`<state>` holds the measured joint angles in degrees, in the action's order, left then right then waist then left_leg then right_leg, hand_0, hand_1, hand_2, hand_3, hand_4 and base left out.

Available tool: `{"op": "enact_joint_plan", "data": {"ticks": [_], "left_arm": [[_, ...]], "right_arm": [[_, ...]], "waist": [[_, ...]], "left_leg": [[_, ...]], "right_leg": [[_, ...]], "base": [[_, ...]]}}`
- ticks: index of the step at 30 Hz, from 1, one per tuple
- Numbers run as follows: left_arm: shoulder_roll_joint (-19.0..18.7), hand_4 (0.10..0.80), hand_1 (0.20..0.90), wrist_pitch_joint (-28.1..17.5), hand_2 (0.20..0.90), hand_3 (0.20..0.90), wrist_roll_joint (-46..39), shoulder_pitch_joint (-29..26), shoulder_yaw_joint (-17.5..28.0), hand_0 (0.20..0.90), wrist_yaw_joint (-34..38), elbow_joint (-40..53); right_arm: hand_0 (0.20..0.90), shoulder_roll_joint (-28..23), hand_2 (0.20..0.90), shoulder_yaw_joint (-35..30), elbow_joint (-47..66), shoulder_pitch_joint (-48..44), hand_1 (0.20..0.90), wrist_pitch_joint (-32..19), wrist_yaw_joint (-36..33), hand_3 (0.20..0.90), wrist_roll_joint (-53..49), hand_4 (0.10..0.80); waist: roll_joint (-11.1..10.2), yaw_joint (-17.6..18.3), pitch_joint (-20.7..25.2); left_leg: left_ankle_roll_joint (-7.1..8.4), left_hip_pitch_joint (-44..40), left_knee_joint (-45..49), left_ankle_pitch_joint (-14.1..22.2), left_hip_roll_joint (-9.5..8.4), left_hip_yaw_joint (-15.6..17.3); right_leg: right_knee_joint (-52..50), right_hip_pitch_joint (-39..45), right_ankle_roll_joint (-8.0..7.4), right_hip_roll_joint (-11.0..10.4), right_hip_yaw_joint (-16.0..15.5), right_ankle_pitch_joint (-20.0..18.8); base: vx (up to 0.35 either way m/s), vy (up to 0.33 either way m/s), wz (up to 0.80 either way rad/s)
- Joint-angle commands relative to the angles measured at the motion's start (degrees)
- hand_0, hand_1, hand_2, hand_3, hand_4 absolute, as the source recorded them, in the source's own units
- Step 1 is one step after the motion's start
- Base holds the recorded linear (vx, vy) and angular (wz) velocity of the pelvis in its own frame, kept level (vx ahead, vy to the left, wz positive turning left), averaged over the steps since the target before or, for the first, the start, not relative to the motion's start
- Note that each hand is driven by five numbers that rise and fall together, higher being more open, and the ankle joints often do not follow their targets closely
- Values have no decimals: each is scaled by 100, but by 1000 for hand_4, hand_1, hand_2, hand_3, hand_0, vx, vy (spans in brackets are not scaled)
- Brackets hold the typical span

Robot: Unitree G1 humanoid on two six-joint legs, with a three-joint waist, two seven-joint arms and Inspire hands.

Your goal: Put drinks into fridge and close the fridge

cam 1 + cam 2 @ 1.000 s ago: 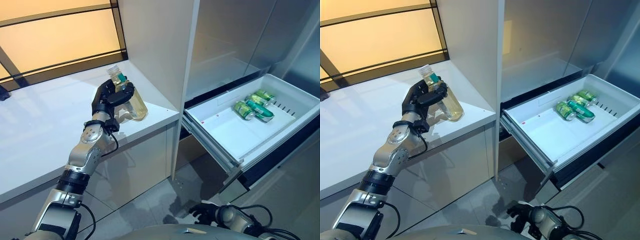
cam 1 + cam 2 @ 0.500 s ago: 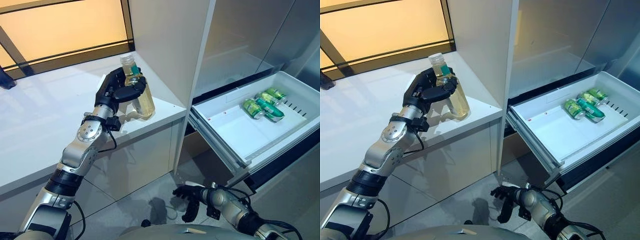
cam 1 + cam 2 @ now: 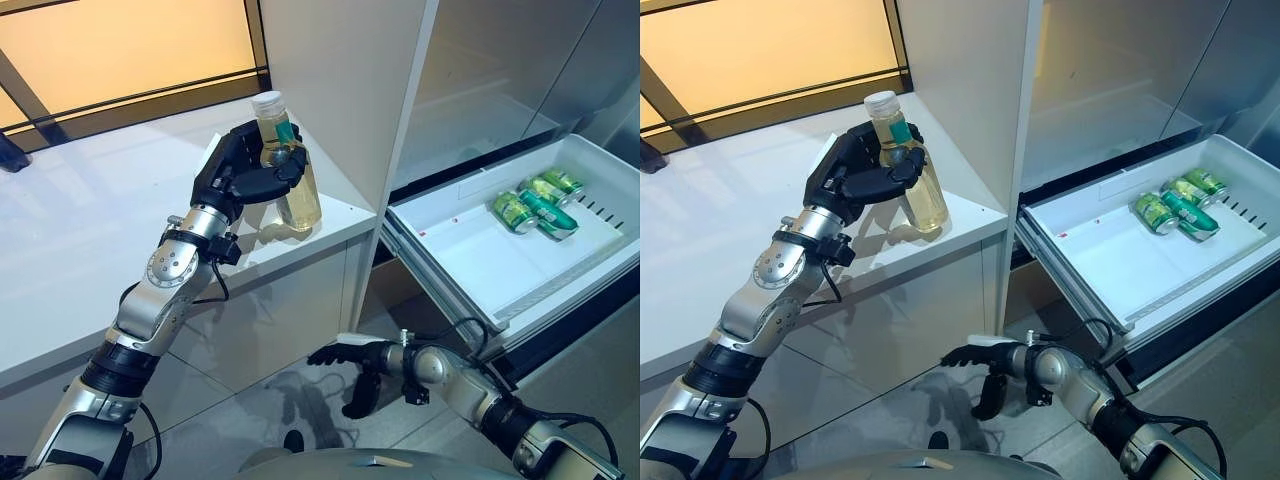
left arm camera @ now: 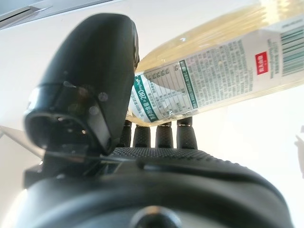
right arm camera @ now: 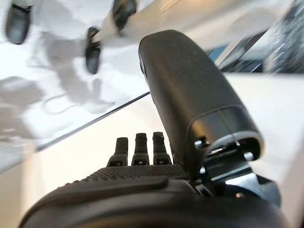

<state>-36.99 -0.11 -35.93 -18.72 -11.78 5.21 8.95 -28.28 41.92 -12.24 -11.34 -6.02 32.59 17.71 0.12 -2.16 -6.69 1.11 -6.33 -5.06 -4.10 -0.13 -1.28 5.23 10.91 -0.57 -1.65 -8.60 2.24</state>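
One bottle (image 3: 287, 165) of pale yellow drink with a white cap and a green-and-white label sits in the grasp of the left hand (image 3: 243, 175), near the centre of the left eye view, tilted with its cap toward the upper left. The fingers and thumb are curled round the bottle's upper body, and the bottle is held just above the near right corner of the white counter (image 3: 70, 240); whether its base still touches the surface cannot be told. In the left wrist view the thumb (image 4: 90, 99) presses over the label while the fingers (image 4: 164, 135) wrap from the other side. At the right of the frame the white fridge drawer (image 3: 480, 270) stands pulled out, with four green cans (image 3: 535, 203) lying on their sides together in its far right corner. The right hand (image 3: 350, 365) hangs low at the bottom centre over the grey floor, fingers loosely spread and holding nothing.
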Motion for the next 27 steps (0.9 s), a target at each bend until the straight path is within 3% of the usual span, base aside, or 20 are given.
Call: {"op": "enact_joint_plan", "data": {"ticks": [1, 11, 16, 19, 27], "left_arm": [[-188, 100, 300, -920, 300, 200, 23, -1130, 247, 300, -5, 787], [-80, 100, 300, -1288, 300, 200, 77, -583, 450, 300, -789, 944], [-207, 100, 300, -1572, 300, 200, -8, -342, 679, 300, -1059, 961], [-246, 100, 300, -1955, 300, 200, -96, -240, 915, 300, -1239, 931], [-360, 100, 300, -2354, 300, 200, -98, 115, 1770, 300, -1417, 1015]], "right_arm": [[900, 67, 900, -222, 1201, -504, 900, -280, 384, 900, -999, 800], [900, -385, 900, -1052, 2721, -1235, 900, 0, 1374, 900, -2675, 800], [900, -718, 900, -1701, 3116, -1365, 900, 140, 1779, 900, -4304, 800], [900, -680, 900, -2221, 3113, -1294, 900, 158, 1690, 900, -5034, 800], [900, -667, 900, -3478, 3081, -548, 900, 40, 1196, 900, -5288, 800]], "waist": [[-52, -59, 451], [-113, -83, 466], [-150, -82, 486], [-165, -89, 510], [-157, -29, 583]], "left_leg": [[-82, -74, 6, 426, -275, -280], [-79, -99, 6, 426, -268, -262], [-72, -92, 6, 434, -252, -234], [-77, -86, 6, 440, -260, -257], [-91, -54, 6, 458, -267, -266]], "right_leg": [[-133, -262, -455, -196, 42, -278], [-169, -266, -443, -196, 57, -289], [-175, -285, -442, -201, 37, -304], [-169, -288, -438, -202, 26, -309], [-168, -346, -443, -198, 31, -318]], "base": [[-24, 11, 3], [-6, 2, 0], [0, 0, 0], [0, 0, 0], [0, 0, 0]]}}
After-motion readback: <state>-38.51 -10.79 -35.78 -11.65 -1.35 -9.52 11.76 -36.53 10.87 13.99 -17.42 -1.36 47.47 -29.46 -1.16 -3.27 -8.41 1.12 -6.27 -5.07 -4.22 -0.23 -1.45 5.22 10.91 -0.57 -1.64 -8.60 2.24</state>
